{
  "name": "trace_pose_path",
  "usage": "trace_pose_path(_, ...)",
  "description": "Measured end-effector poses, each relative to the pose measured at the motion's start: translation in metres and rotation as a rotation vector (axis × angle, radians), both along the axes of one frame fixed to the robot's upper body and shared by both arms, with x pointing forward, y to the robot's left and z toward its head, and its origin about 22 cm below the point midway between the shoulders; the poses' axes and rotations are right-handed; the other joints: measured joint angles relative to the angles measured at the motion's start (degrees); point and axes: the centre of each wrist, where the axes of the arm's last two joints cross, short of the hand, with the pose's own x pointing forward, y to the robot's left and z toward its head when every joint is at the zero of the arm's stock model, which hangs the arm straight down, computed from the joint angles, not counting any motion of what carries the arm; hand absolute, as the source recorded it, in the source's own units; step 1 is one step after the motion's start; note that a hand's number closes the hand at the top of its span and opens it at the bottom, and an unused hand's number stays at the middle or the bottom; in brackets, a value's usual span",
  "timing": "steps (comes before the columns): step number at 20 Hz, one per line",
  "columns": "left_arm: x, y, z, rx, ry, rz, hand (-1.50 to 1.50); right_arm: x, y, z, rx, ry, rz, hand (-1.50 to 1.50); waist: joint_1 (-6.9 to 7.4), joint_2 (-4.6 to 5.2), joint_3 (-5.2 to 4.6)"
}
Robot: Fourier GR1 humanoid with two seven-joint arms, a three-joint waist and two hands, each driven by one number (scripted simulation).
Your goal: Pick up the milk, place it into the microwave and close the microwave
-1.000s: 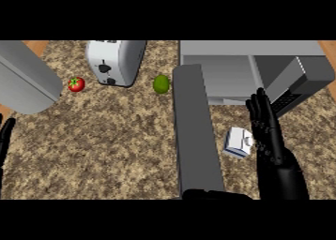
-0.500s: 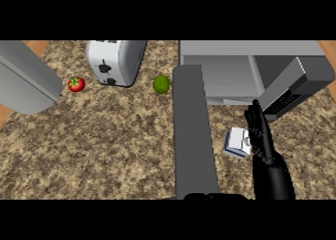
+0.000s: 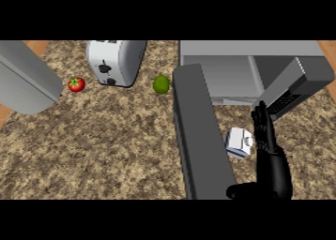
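The milk (image 3: 239,142) is a small white and blue carton lying on the counter just right of the open microwave door (image 3: 201,136). My right hand (image 3: 263,128) stands edge-on beside the carton's right side, fingers straight and pointing away from me, very close to it; contact cannot be told. The microwave (image 3: 247,70) sits at the back right with its cavity open. My left hand is out of view.
A toaster (image 3: 114,61) stands at the back, with a tomato (image 3: 76,84) to its left and a green fruit (image 3: 161,84) to its right. A large grey object (image 3: 18,77) fills the far left. The counter's wooden edges show at both sides.
My right hand turned edge-on and slid left toward the milk carton. My left hand, earlier resting at the left edge, has left the view.
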Motion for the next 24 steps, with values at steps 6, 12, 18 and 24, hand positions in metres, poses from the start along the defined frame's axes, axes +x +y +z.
trace_pose_path(6,-0.010,0.008,-0.005,-0.003,0.000,-0.005,-1.50,0.004,-0.019,-0.039,-0.006,0.036,-0.069,-1.50,0.06,0.08,0.04)
trace_pose_path(12,-0.017,0.014,0.001,-0.004,0.007,0.001,-1.50,0.001,-0.047,-0.076,-0.030,0.076,-0.102,-1.50,0.03,0.24,0.11)
trace_pose_path(18,-0.015,0.018,0.002,0.003,0.003,0.005,-1.50,0.005,-0.065,-0.111,-0.017,0.094,-0.094,-1.50,0.02,0.31,0.13)
trace_pose_path(24,-0.020,0.013,0.005,-0.009,0.001,-0.006,-1.50,0.009,-0.073,-0.134,-0.029,0.097,-0.076,-1.50,0.10,0.31,0.13)
